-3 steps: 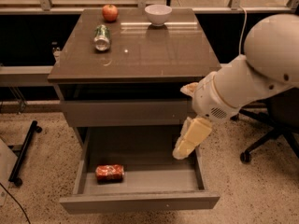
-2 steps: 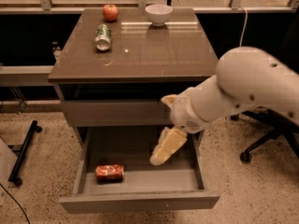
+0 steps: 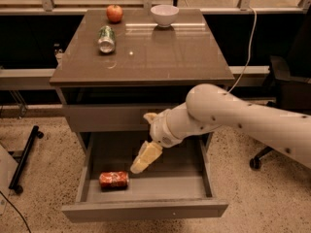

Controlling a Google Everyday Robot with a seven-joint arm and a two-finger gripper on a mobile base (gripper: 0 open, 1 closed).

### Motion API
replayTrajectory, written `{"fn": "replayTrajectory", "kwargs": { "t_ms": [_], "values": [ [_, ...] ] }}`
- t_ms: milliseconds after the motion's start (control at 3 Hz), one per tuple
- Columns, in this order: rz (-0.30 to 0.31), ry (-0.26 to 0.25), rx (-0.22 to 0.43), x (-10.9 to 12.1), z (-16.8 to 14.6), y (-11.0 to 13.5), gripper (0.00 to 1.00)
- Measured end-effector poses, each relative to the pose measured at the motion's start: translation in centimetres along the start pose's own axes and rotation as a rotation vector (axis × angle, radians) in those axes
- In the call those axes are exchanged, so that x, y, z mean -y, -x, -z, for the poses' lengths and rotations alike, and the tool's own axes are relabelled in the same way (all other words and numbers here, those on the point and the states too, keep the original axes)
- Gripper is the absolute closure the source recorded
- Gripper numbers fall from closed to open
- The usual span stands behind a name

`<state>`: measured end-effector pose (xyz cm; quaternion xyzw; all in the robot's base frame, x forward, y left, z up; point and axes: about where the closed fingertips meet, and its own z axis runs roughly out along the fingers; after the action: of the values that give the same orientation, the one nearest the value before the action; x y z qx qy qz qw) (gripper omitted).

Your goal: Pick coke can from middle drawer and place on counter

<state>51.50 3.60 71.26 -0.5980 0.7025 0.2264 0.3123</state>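
Coke can (image 3: 113,179), small and red with white markings, lies on its side at the left of the pulled-out wide grey-brown middle drawer (image 3: 146,210). Just right of it, not touching, the pale tool (image 3: 138,166) angles down into the drawer; whether it is open or closed I cannot tell. Above, the glossy grey-brown surface (image 3: 160,57) carries a green-and-silver can (image 3: 106,39), a red apple (image 3: 114,13) and a white bowl (image 3: 164,15). Speckled floor (image 3: 252,203) surrounds the cabinet, and a black office chair (image 3: 286,84) stands at the right.

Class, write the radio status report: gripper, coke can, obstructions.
Gripper over open middle drawer, beside coke can, apart. Can on its side, front-left. Nothing between them.
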Motion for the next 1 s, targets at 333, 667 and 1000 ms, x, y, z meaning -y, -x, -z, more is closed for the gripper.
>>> {"fn": "replayTrajectory", "kwargs": {
  "t_ms": [333, 667, 1000],
  "values": [
    [-0.036, 0.051, 0.029, 0.9, -5.1, -1.9, 0.00],
    [-0.050, 0.068, 0.031, 0.7, -6.0, -2.6, 0.00],
    [-0.041, 0.129, 0.026, -0.1, -9.5, -2.4, 0.00]
  ]
}}
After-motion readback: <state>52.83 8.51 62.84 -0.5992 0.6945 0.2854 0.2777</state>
